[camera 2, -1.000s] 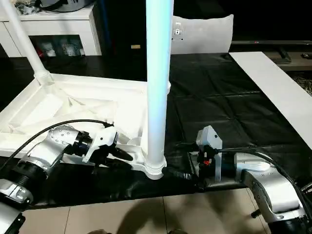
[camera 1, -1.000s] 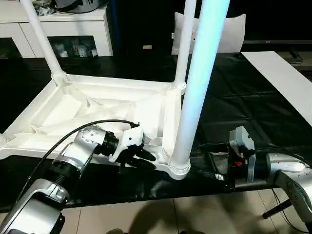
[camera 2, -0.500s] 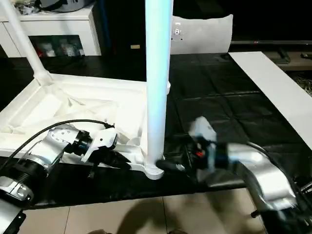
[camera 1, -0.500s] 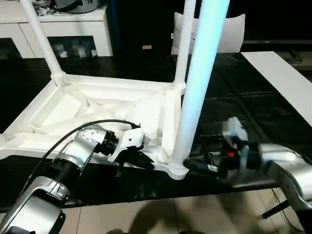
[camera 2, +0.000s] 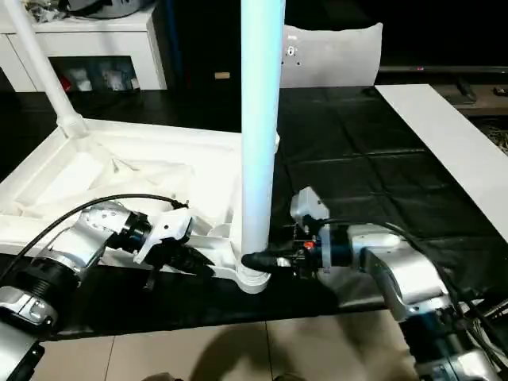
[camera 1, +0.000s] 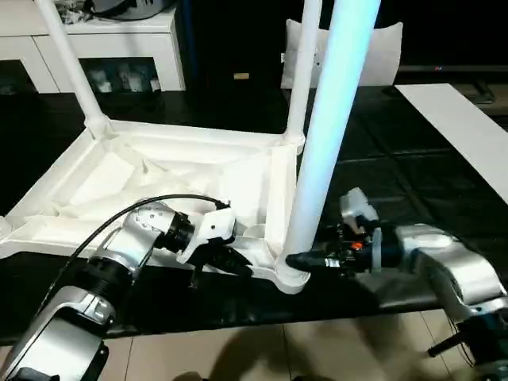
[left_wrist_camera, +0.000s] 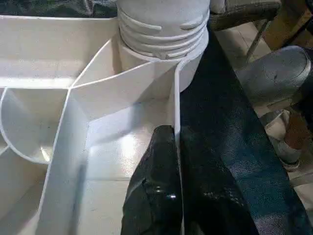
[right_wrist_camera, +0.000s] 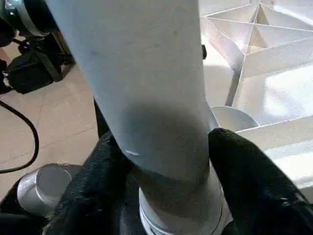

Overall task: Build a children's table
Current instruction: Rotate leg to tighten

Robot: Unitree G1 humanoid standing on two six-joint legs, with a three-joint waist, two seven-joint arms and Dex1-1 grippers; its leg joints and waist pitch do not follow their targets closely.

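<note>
Surface: a black sheet (camera 1: 397, 171) is spread over the work surface, with tiled floor (camera 1: 262, 353) seen at its near edge.
Left arm: the forearm is stretched forward and toward the middle; the left gripper (camera 1: 230, 259) slants downward, clamped tight on the near rim wall of the table top (camera 1: 182, 171).
Right arm: the forearm is reached in from the right, wrist level; the right gripper (camera 2: 258, 260) is set around the base of the near leg (camera 1: 321, 151), one finger on each side and both fingers touching it.
Table top: laid upside down, ribbed underside up, on the left half of the sheet.
Near leg: seated in the near right corner socket, long axis upright.
Far legs (camera 1: 305, 63): stood upright in the far corners.
Background: a white cabinet (camera 1: 95, 48) and a flat white board (camera 1: 460, 127) are seen beyond.
</note>
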